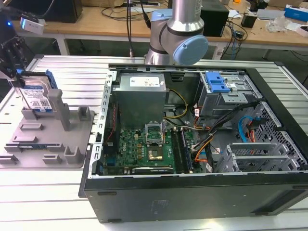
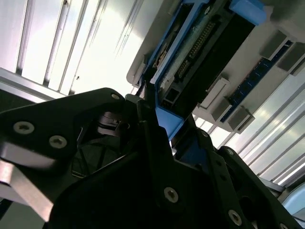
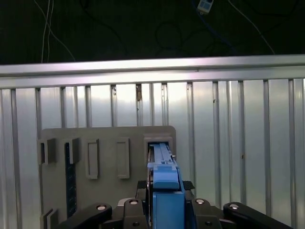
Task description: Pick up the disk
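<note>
Over grey holder (image 1: 45, 139) | tool (image 1: 19, 82) grasping disk (image 1: 37, 96) | barcode label, print unreadable

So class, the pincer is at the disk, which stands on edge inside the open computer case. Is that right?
Not quite. In the exterior view the pincer is at the disk, which stands on edge, but in the grey holder beside the computer case, not inside it.

Disk (image 1: 37, 97): flat silver-grey hard drive, white-and-blue barcode label, blue side trim. Stands on edge, tilted slightly, at exterior view's far left. In first wrist view disk (image 3: 164, 179) seen edge-on, blue trim uppermost. In second wrist view disk (image 2: 205, 45) shows dark underside, connector pins.
</note>
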`<move>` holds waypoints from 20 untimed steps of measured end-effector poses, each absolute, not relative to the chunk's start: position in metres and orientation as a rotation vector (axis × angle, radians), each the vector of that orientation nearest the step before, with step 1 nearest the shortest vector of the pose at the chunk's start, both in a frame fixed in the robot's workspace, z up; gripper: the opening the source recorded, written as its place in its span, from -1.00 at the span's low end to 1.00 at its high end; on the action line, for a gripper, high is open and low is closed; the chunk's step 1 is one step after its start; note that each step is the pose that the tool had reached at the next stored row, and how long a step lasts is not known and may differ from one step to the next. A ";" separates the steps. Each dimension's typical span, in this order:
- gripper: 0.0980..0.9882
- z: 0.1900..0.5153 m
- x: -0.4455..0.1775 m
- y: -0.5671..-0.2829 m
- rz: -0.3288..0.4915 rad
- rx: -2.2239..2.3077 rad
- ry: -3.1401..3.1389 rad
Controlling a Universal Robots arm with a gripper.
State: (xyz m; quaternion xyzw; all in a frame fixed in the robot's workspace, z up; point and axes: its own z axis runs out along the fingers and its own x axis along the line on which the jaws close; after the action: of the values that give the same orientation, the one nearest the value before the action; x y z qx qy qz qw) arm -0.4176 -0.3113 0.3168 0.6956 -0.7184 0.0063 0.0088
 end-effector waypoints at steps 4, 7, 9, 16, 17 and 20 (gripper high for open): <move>-0.40 0.345 -0.418 -0.311 0.021 2.173 -2.244; -0.40 0.361 -0.418 -0.311 0.021 2.172 -2.243; -0.40 0.375 -0.418 -0.311 0.022 2.172 -2.243; -0.40 0.410 -0.418 -0.311 0.023 2.172 -2.243; -0.40 0.420 -0.418 -0.311 0.024 2.172 -2.242; -0.40 0.438 -0.418 -0.311 0.025 2.171 -2.241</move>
State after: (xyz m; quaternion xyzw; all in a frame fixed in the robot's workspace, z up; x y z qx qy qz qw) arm -0.4176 -0.3113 0.4379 0.6957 -0.7182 0.0081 0.0105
